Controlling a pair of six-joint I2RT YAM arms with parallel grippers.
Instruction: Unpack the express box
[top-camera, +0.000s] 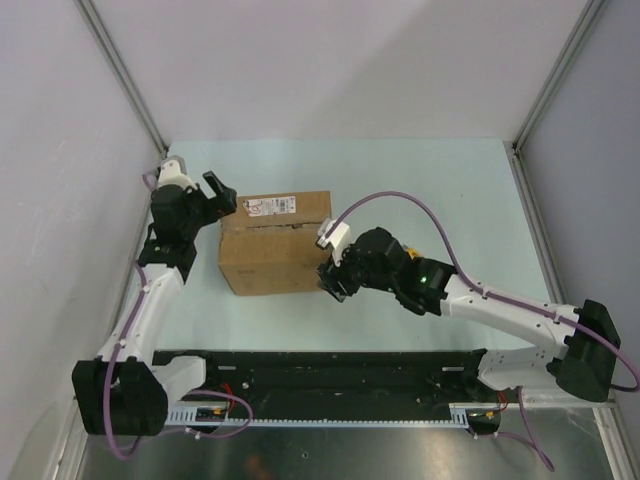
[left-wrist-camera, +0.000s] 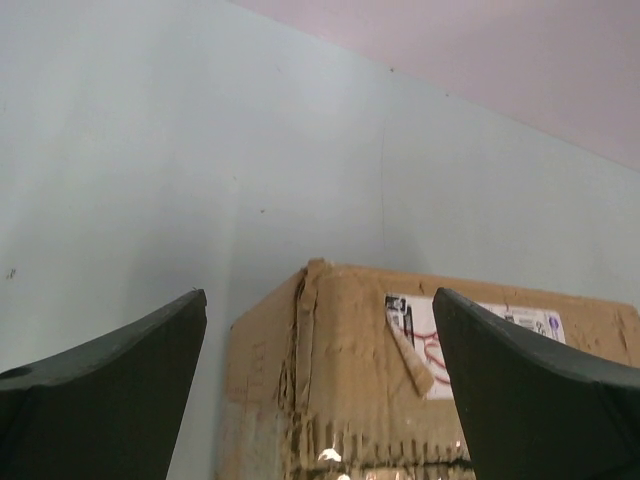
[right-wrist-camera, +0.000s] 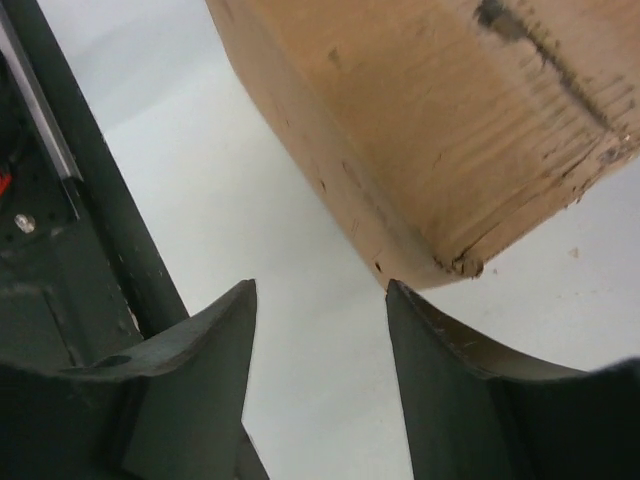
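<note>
Sitting between both open hands, left hand (top-camera: 212, 196) and right hand (top-camera: 333, 277), the express box (top-camera: 272, 245).

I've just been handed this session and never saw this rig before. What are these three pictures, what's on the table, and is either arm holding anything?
Two robot arms are bolted at the table's near edge. The overhead picture looks down from behind them; the other two come from a camera on each wrist, with that arm's own dark fingers in the foreground. On the pale table stand two things: the express box, brown cardboard with a white label, and a small yellow object partly hidden behind the right arm. The left gripper is wide open at the box's far left corner. The right gripper is open beside its near right corner. Neither holds anything.
</note>
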